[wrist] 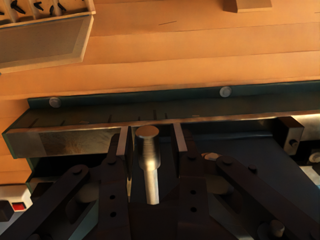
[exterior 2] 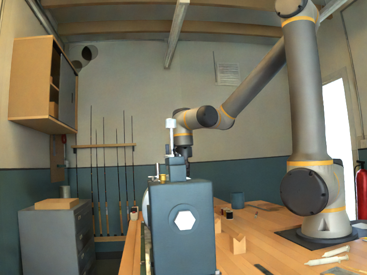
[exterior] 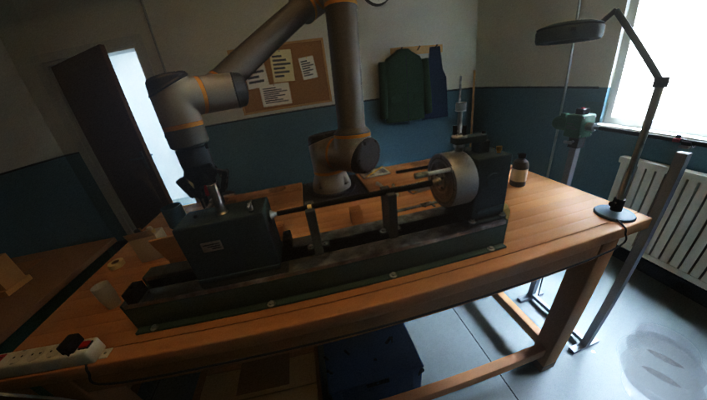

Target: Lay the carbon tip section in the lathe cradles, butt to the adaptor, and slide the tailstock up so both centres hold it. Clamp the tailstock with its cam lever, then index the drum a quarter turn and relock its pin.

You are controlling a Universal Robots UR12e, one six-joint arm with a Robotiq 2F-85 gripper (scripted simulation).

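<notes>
The black carbon tip section [exterior: 357, 196] lies across the two cradle posts, spanning from the tailstock [exterior: 225, 238] centre to the adaptor on the grey drum [exterior: 454, 178]. The steel cam lever [wrist: 148, 157] stands up from the top of the tailstock. My gripper [wrist: 152, 144] is down over the tailstock with a finger on either side of the lever; it is part open and grips nothing. The headstock [exterior 2: 180, 225] hides the tailstock and part of the gripper from the second side camera.
A partitioned wooden tray [wrist: 44, 38] lies on the bench behind the lathe bed. A power strip [exterior: 49, 354], a white cup [exterior: 105, 293] and a tape roll sit at the left end. A brown bottle [exterior: 519, 170] and a desk lamp [exterior: 615, 210] stand at the right.
</notes>
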